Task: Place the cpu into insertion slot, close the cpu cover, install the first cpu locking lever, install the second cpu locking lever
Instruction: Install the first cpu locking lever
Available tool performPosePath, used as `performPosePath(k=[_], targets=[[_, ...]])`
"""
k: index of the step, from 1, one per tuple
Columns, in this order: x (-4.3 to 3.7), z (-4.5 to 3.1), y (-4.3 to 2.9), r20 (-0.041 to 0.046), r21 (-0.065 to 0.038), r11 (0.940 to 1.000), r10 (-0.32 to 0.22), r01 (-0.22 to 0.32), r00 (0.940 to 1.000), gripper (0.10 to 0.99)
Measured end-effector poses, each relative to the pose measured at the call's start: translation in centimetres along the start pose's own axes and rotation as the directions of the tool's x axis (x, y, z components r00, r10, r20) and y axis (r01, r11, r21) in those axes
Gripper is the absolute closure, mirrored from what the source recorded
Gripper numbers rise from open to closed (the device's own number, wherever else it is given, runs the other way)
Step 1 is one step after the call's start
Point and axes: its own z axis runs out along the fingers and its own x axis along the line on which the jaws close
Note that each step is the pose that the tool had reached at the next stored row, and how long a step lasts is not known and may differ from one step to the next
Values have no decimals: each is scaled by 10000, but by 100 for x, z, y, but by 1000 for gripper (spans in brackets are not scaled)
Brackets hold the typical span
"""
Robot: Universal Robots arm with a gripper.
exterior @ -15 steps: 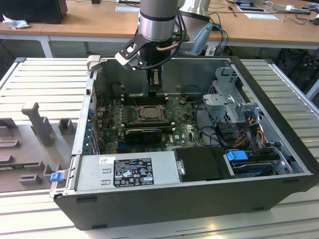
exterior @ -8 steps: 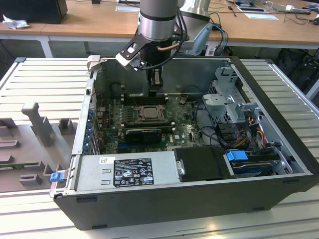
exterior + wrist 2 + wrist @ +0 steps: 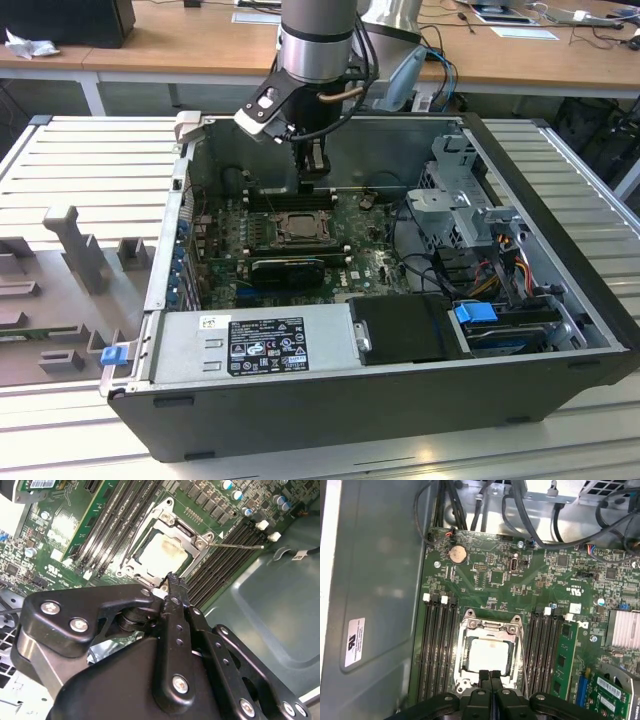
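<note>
A robotics lab or electronics workshop: an open computer case point(image 3: 400, 400) sits on a ribbed metal worktop point(image 3: 90, 160) under a robot arm point(image 3: 315, 40), with wooden desks point(image 3: 180, 40) carrying papers point(image 3: 525, 32) and cables point(image 3: 600, 28) at the far side.

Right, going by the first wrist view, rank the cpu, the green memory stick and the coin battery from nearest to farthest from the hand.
1. The cpu, in the socket right by the tip of the shut hand.
2. The green memory stick, standing in the slots beside the socket.
3. The coin battery, across the board near the cables at its edge.
</note>
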Motion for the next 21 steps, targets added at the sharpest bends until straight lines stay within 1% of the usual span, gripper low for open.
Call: performPosePath(k=[5,8,12,17,21], targets=[[0,0,0,3,9,9996,-286,286,9996,980],[0,0,0,4,17,9986,-528,528,9986,980],[0,0,0,5,23,9975,-713,713,9975,980],[0,0,0,7,36,9938,-1108,1108,9938,980],[0,0,0,8,43,9913,-1312,1312,9914,980]])
